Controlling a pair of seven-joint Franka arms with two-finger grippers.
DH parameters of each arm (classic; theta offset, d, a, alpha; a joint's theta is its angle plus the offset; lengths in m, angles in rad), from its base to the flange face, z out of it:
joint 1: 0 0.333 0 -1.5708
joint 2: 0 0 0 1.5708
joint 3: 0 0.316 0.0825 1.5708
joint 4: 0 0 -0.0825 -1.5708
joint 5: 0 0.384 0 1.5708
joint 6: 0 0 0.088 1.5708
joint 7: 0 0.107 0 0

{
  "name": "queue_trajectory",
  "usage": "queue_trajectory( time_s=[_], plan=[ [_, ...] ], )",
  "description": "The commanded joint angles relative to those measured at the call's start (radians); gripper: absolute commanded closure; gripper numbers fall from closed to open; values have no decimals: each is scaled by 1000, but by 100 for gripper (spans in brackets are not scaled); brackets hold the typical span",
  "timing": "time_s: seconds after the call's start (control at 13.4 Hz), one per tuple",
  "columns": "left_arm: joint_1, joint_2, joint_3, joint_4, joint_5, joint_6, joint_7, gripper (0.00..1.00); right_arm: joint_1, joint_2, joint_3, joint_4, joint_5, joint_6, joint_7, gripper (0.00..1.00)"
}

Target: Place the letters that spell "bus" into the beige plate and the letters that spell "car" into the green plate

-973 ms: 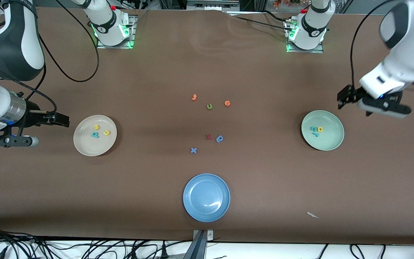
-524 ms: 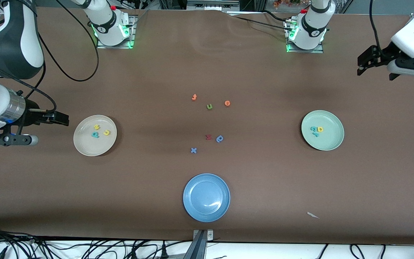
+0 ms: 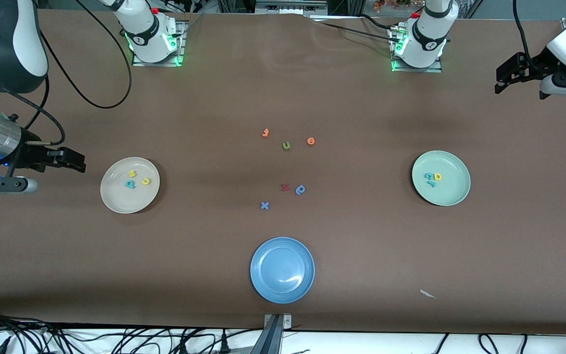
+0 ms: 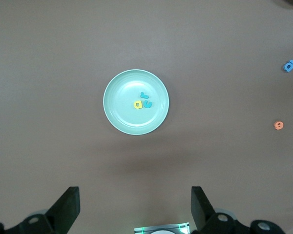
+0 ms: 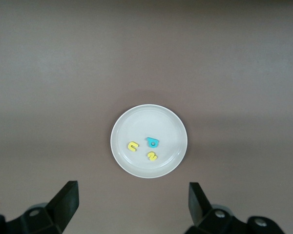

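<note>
The beige plate [image 3: 116,201] lies toward the right arm's end of the table. In it are a yellow "s" [image 3: 132,173], a yellow "u" [image 3: 145,181] and a teal "b" [image 3: 129,185]. The green plate [image 3: 447,196] lies toward the left arm's end and holds a teal "c" [image 3: 428,176], a yellow "a" [image 3: 438,176] and a teal "r" [image 3: 431,184]. My right gripper [image 3: 80,163] hangs open and empty beside the beige plate [image 5: 146,119]. High over the table's corner, my left gripper [image 3: 499,81] is open and empty, well apart from the green plate [image 4: 122,112].
A blue plate [image 3: 282,270] sits near the front edge. Loose letters lie mid-table: two orange ones [image 3: 265,132] [image 3: 311,141], a green "u" [image 3: 286,145], a red one [image 3: 285,187], a blue "p"-like one [image 3: 300,189] and a blue "x" [image 3: 264,205]. A white scrap [image 3: 428,294] lies nearby.
My left gripper has swung away from beside the green plate, up to the table's corner at its own end. The right gripper has drawn back a little from the beige plate.
</note>
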Motion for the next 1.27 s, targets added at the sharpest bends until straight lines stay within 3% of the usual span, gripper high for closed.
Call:
queue_trajectory(
  time_s=[0.0, 1.2],
  plan=[
    [3, 24, -2, 39, 6, -27, -5, 0, -17, -64, 12, -102, -14, 53, 15, 1],
    [4, 27, -2, 39, 10, -29, -5, 0, -27, -30, 9, -53, -7, 18, 6, 0]
  ],
)
